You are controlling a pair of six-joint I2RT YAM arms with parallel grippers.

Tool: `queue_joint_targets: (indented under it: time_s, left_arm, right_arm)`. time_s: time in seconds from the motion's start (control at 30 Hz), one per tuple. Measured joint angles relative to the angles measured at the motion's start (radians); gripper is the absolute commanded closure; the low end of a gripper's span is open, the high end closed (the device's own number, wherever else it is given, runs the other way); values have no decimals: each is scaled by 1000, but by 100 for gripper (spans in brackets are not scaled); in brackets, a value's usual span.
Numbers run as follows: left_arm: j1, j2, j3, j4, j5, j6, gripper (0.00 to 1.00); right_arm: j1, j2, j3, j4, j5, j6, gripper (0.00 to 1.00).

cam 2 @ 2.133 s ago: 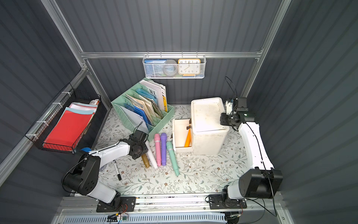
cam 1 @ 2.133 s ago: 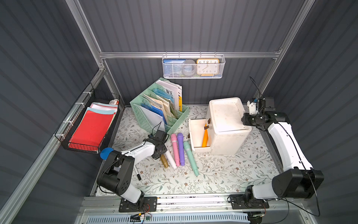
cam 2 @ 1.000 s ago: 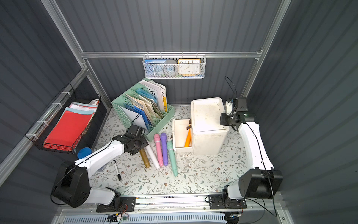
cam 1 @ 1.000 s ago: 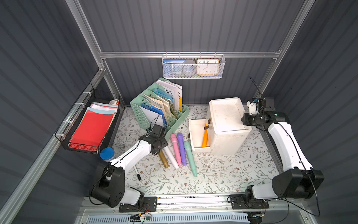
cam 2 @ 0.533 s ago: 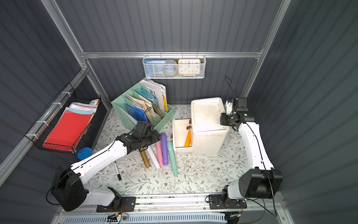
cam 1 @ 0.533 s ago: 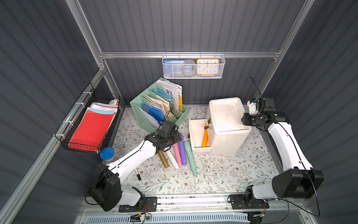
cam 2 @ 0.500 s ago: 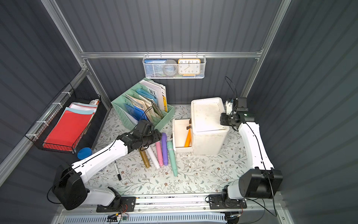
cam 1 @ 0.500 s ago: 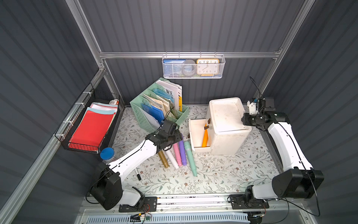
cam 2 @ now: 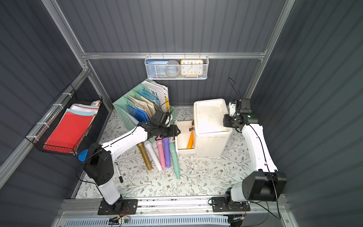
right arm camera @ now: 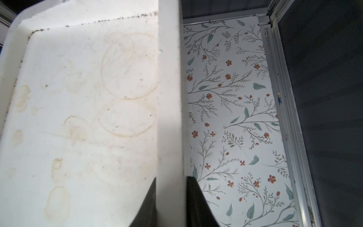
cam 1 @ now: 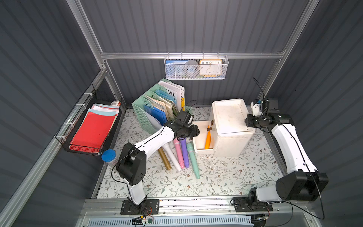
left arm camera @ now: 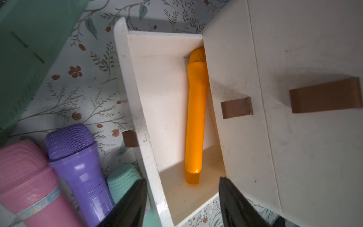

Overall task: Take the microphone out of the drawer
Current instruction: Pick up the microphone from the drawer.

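Observation:
An orange microphone (left arm camera: 195, 118) lies lengthwise in the pulled-out white drawer (left arm camera: 137, 110), close against the cabinet front; both top views show it (cam 1: 207, 137) (cam 2: 190, 142). My left gripper (left arm camera: 181, 180) hovers open over the drawer's near end, nothing between its fingers, one fingertip beyond the drawer's outer wall. In a top view it (cam 1: 196, 130) sits just left of the drawer (cam 1: 203, 151). My right gripper (right arm camera: 170, 178) is shut on the raised top rim of the white cabinet (right arm camera: 78, 98), at the cabinet's right edge (cam 1: 247, 122).
Several toy microphones lie side by side left of the drawer: gold (cam 1: 164, 160), white (cam 1: 172, 157), pink (cam 1: 179, 153), purple (cam 1: 184, 152), teal (cam 1: 192, 157). A green file rack (cam 1: 145, 116) stands behind them. A black marker (cam 2: 118, 172) and a blue-lidded jar (cam 1: 108, 155) lie at the left.
My left arm has swung right, from the row of microphones on the mat to above the open drawer. The right arm has held still on the cabinet.

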Motion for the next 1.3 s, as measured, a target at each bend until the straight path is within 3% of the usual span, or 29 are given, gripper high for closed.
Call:
queue_joint_targets:
  time_s: [0.23,0.5,1.3]
  left_arm:
    - [-42,164,188,-103,21,98,40]
    - [-87,253,291,-174,6,153,40]
    - [-140,415,356,-159,-89,171,41]
  right_arm:
    - [0,0,0,0,-2,0,94]
    - [0,0,0,0,-2,0,94]
    - [0,-4,-6,3,-2,0,94]
